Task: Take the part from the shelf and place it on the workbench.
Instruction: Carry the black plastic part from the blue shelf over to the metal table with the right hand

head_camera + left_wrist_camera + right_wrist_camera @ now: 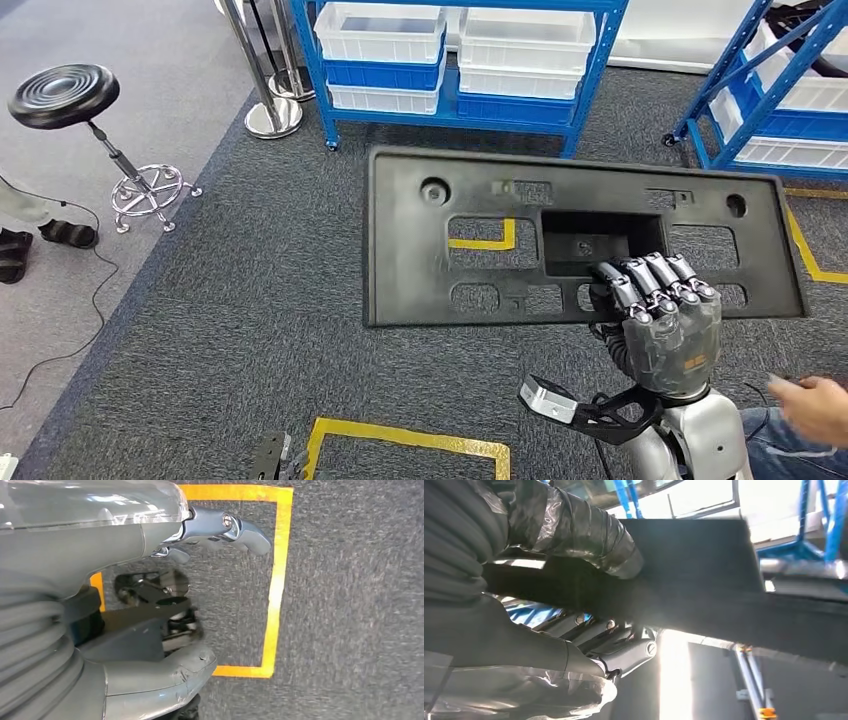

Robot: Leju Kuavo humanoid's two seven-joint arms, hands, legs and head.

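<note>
The right hand (660,305) grips the black panel (480,240) at its near edge; the panel's long axis runs crosswise, mostly leftward of it. The left hand (220,530) hangs empty, fingers apart.

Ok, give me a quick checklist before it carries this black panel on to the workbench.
1. Right hand grips the black panel, fingers hooked over its near edge: ok.
2. Panel held steeply tilted: ok.
3. Left hand free, holding nothing: ok.
4. Person's hand close beside the right arm: not ok.
5. Workbench in sight: cannot tell.
6. Blue shelf clear of the panel's far edge: ok.
</note>
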